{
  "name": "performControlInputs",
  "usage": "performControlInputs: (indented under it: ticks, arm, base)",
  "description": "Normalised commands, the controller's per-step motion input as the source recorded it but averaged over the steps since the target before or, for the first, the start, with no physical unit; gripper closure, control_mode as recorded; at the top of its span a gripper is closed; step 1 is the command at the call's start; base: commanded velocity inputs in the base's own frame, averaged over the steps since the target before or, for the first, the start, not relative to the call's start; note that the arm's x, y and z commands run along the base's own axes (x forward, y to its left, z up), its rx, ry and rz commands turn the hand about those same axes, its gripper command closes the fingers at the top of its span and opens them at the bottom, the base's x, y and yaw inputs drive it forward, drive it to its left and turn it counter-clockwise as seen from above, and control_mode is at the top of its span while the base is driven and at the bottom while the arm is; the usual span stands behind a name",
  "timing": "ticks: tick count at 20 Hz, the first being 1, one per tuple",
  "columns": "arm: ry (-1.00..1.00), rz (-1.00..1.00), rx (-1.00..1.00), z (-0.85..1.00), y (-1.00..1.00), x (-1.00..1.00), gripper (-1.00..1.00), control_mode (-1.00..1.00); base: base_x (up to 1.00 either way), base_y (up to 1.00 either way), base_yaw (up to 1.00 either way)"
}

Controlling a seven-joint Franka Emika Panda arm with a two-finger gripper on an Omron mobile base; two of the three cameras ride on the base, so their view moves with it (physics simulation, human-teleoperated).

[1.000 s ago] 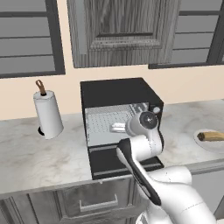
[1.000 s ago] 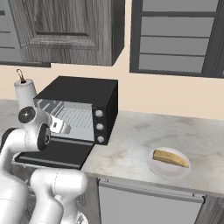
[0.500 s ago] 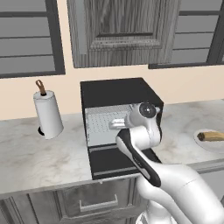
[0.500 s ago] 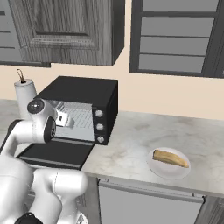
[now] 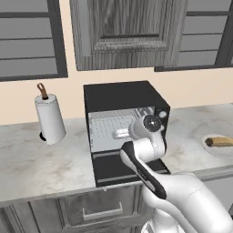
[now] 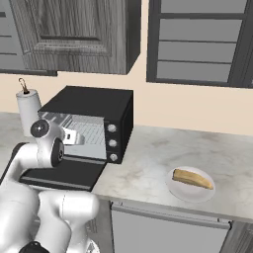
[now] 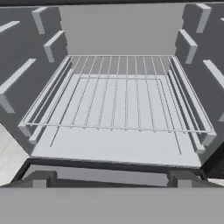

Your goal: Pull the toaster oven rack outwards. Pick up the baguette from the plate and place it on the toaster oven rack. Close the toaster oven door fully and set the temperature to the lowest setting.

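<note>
The gripper [image 7: 111, 178] is standing wide open and holding nothing in front of the toaster oven [image 5: 124, 128], whose door [image 6: 62, 173] is lying open and flat, while the rack [image 7: 118, 94] is sitting inside the cavity and the baguette [image 6: 192, 178] is lying on the plate [image 6: 192, 189] on the counter [image 6: 153, 160], well apart to the right.

Toaster oven [image 6: 94, 123] mouth open, door [image 6: 64, 173] dropped flat — bare cavity above the rack [image 7: 118, 94]; side-wall ribs narrow both flanks.
</note>
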Motion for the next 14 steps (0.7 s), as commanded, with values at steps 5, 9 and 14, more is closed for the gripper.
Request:
performControlInputs:
  ticks: [5, 9, 14]
  arm:
    - [0.00, 0.00, 0.00, 0.00, 0.00, 0.44, -1.00, -1.00]
    - [0.01, 0.00, 0.00, 0.00, 0.00, 0.57, -1.00, -1.00]
    - [0.00, 0.00, 0.00, -0.13, 0.00, 0.49, -1.00, -1.00]
  base:
    - [0.00, 0.00, 0.00]
    - [0.00, 0.00, 0.00]
    - [0.00, 0.00, 0.00]
